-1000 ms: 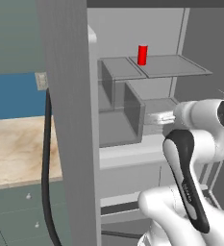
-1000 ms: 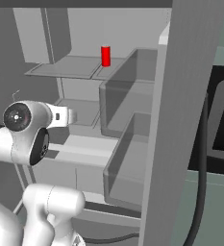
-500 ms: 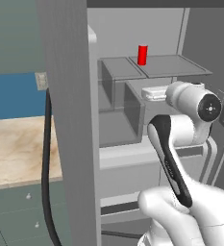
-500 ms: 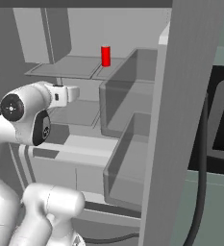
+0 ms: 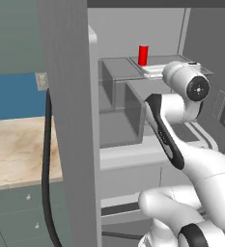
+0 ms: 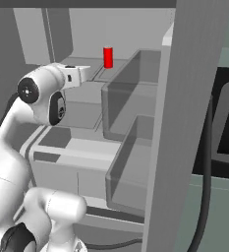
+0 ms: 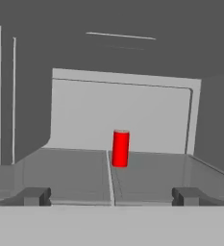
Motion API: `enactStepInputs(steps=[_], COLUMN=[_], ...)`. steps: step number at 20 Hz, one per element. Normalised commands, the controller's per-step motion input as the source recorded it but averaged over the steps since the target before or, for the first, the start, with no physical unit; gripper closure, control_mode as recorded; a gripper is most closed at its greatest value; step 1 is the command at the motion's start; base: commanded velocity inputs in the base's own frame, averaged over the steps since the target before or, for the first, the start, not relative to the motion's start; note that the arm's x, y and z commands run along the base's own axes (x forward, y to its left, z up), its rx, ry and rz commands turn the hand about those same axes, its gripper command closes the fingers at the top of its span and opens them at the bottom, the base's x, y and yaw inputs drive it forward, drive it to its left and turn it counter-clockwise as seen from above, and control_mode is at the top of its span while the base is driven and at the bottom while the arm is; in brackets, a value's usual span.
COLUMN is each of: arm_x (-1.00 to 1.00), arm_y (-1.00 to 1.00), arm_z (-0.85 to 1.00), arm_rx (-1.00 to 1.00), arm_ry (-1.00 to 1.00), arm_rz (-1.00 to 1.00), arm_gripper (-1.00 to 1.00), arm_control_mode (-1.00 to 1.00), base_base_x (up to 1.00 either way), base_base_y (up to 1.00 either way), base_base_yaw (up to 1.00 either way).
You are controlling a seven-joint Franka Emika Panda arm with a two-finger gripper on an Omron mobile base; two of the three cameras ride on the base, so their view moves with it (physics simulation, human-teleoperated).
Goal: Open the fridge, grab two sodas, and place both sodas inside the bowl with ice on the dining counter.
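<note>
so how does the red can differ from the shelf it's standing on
The red can is bright red; the shelf is pale grey. The can is a small upright cylinder, while the shelf is a broad flat slab running across the fridge interior. The can is a single piece, while the shelf shows a seam down its middle, just beside the can. Both sit straight ahead of the open gripper.

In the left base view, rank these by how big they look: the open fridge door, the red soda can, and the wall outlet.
1. The fridge door, by far the largest, though it stands nearest the camera.
2. The red soda can.
3. The wall outlet, partly hidden by the door. It looks close to the can's size, so their order is unsure.
</note>
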Motion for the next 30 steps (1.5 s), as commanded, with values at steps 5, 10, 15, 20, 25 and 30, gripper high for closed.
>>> enactStepInputs(steps=[5, 10, 15, 20, 25, 30], arm_x=[0.27, 0.27, 0.41, 0.43, 0.41, 0.31], arm_y=[-0.03, 0.00, 0.00, -0.01, -0.19, -0.16], arm_z=[0.05, 0.00, 0.00, 0.00, 0.00, 0.00], arm_rx=[0.00, 0.00, 0.00, 0.00, 0.00, 0.00], arm_ry=[0.00, 0.00, 0.00, 0.00, 0.00, 0.00], arm_rz=[-0.02, 0.00, 0.00, 0.00, 0.00, 0.00], arm_gripper=[-1.00, -1.00, -1.00, -1.00, -1.00, -1.00], arm_control_mode=[-1.00, -1.00, -1.00, -1.00, -1.00, -1.00], base_base_x=[0.00, 0.00, 0.00, 0.00, 0.00, 0.00], base_base_y=[0.00, 0.00, 0.00, 0.00, 0.00, 0.00], base_base_yaw=[0.00, 0.00, 0.00, 0.00, 0.00, 0.00])
